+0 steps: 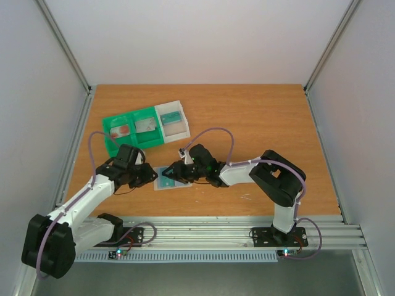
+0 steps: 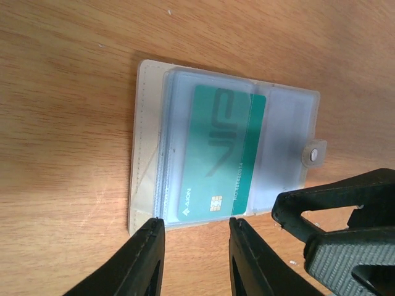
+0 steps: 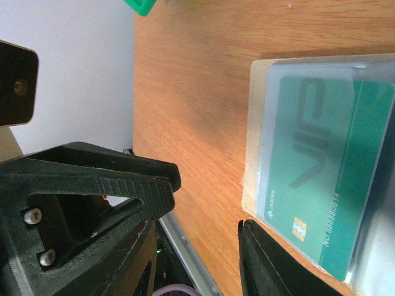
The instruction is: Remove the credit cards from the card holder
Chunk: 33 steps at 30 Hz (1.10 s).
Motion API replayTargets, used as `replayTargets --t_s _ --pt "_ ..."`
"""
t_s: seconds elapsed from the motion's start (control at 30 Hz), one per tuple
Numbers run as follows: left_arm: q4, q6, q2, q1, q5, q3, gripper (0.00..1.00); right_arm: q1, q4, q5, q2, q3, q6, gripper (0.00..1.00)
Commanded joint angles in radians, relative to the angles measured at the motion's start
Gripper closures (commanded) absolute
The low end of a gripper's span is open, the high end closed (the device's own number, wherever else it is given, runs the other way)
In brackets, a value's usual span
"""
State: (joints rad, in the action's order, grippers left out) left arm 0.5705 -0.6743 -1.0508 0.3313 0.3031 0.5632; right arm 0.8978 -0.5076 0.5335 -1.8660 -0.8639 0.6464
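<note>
Pincer tips of the left pincer (image 2: 196, 246) stand narrowly parted at the bottom of the left wrist view. They close on nothing, and they sit right at the near edge of the card holder (image 2: 284, 123). The right pincer (image 3: 203, 240) is likewise parted and empty, with one finger just beside the holder's lower corner.

Between the two, the holder lies flat and open on the desk (image 2: 62, 92), at centre in the top view. One teal card (image 2: 222, 148) sits inside its clear pocket, fully seated. Whether other pockets hide more cards I cannot tell.

Further out, at the upper left of the top view, the tray (image 1: 110, 143) appears to hold three cards, one per compartment. They are a reddish card (image 1: 120, 131), a grey card (image 1: 146, 125) and a third card (image 1: 173, 117), which is too small to name its colour surely.

Judging from this, most of the job looks done, and the teal card has yet to come out.

Count:
- two pincers
- one holder
- one tray of three compartments
- four credit cards seen, three in the tray and one in the holder
</note>
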Motion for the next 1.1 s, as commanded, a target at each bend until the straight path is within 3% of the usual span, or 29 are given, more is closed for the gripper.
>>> replayTargets --t_s 0.0,0.4,1.07 --pt "-0.017 0.005 0.010 0.000 0.017 0.022 0.69 0.004 0.061 -0.033 0.027 -0.005 -0.048 0.63" --pt "-0.193 0.036 -0.170 0.001 0.143 -0.016 0.81 0.000 0.434 -0.208 0.066 -0.101 -0.226 0.79" --pt "-0.244 0.059 -0.256 0.000 0.131 -0.065 0.83 -0.008 0.465 -0.211 -0.056 -0.194 -0.191 0.79"
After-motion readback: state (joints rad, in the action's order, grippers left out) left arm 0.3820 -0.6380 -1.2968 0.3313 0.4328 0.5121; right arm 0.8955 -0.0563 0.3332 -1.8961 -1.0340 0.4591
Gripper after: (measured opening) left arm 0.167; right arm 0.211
